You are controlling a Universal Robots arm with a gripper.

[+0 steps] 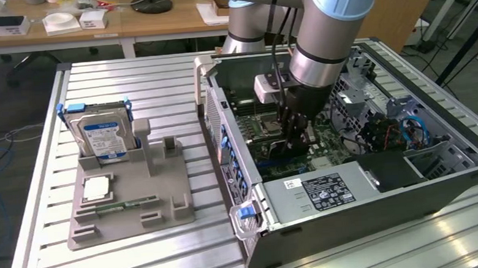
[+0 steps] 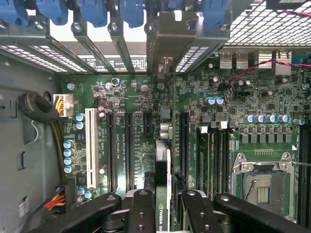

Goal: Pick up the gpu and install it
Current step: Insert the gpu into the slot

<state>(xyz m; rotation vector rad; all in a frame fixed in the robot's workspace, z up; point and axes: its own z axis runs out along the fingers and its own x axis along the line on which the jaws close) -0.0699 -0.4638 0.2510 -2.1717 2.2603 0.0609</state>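
Gripping the gpu (image 2: 162, 170) edge-on, gripper (image 2: 164, 213) half-closed over motherboard (image 2: 228, 126) slots, blue latches (image 2: 92, 12) just beyond.

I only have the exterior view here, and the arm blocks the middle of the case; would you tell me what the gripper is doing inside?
Observer: On the wrist view the gripper is shut on the gpu, held edge-on between the fingers.
Operator: Thank you. Where is the card over the board?
Observer: It hangs above the motherboard, between two long black slots.
Operator: Is it seated yet?
Observer: I cannot tell whether its edge is in a slot; its bracket end points toward the rear slot covers.
Operator: Is anything beside it on the board?
Observer: A white slot lies further out, toward the yellow and black cable bundle.
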